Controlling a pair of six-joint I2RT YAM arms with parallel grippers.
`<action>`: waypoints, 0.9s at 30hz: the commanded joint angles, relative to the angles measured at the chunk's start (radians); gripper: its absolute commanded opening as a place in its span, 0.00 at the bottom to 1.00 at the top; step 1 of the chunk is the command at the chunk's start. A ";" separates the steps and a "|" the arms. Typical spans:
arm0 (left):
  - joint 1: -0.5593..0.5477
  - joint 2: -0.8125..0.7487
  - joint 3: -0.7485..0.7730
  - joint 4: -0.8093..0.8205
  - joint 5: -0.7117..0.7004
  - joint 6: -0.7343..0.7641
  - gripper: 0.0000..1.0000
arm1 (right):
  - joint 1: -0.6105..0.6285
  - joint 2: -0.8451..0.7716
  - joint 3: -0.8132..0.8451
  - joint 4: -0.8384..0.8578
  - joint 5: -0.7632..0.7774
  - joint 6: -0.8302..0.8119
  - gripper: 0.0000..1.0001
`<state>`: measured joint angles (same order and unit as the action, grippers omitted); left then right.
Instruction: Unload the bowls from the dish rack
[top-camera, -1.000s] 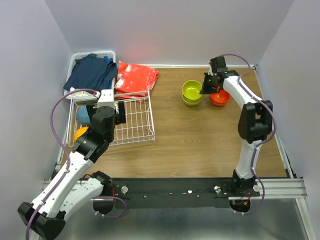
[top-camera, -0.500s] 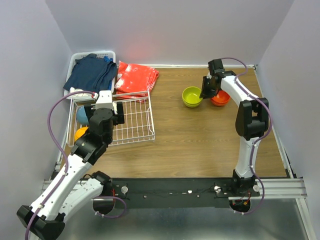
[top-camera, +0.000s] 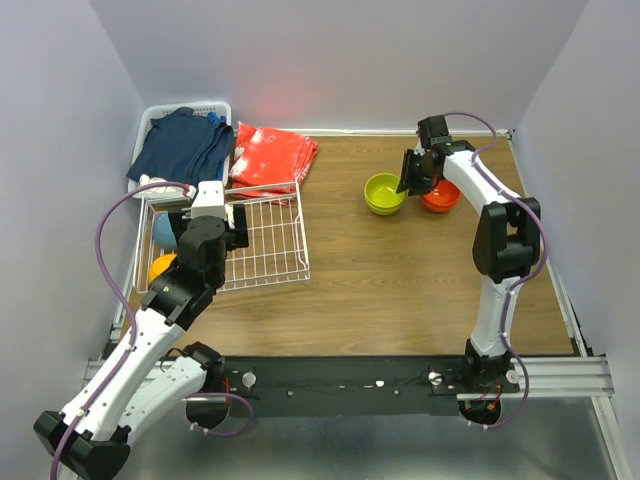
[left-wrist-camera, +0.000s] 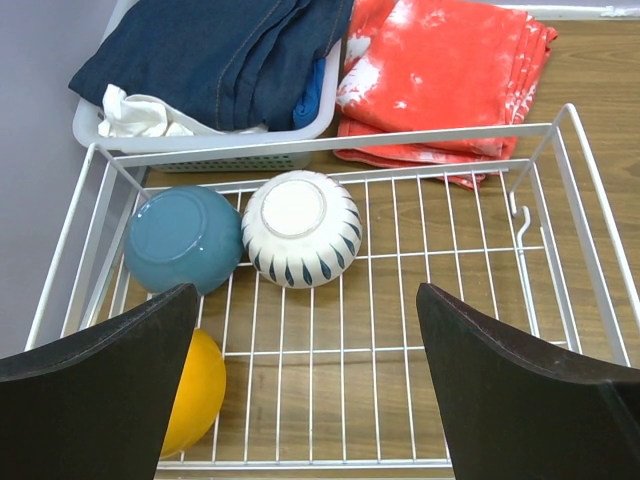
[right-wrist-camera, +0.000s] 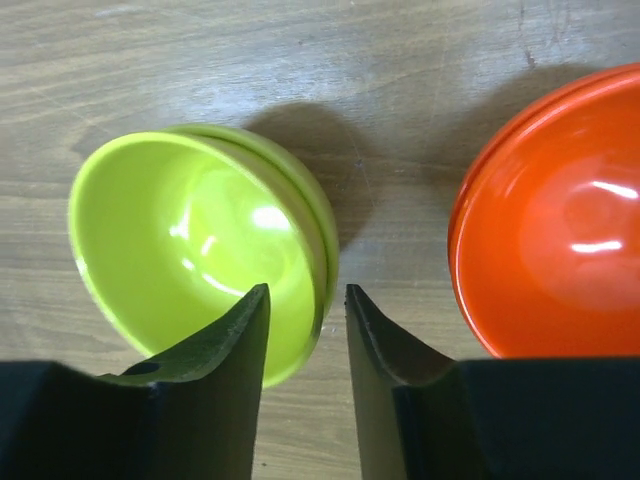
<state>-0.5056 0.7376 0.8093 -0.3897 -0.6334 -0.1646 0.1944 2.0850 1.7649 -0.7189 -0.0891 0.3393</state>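
Dish rack (left-wrist-camera: 560, 130) of white wire holds three upturned glossy bowls just beyond the left fingers (left-wrist-camera: 305, 290), which stand spread wide with nothing between them. A blue bowl (left-wrist-camera: 182, 238) sits just beside a white bowl (left-wrist-camera: 300, 228) ribbed with dark leaf marks, and a yellow-orange bowl (left-wrist-camera: 195, 390) is half hidden behind the left-hand finger. Overhead, the left arm (top-camera: 190, 260) hides the white one. On the worktop (top-camera: 400, 280), the right fingers (right-wrist-camera: 307, 297), slightly parted, straddle the rim of two nested lime green bowls (right-wrist-camera: 190, 250) without pinching it. Red-orange bowls (right-wrist-camera: 560, 220) sit just to their right.

Brown wood-grain tabletop (top-camera: 400, 290) between plain pale lavender walls (top-camera: 340, 60), soft even light
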 joint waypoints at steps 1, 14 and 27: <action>0.006 0.000 -0.010 0.025 0.003 0.005 0.99 | -0.004 -0.162 -0.047 0.025 0.017 -0.002 0.51; 0.010 0.144 0.007 -0.001 0.104 0.085 0.99 | -0.003 -0.646 -0.531 0.406 0.003 -0.014 0.91; 0.019 0.638 0.326 -0.284 -0.061 0.105 0.99 | -0.001 -0.959 -0.972 0.746 -0.030 0.112 0.98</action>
<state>-0.4984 1.2591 1.0389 -0.5587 -0.5999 -0.0742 0.1944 1.1675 0.8528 -0.1349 -0.0944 0.4000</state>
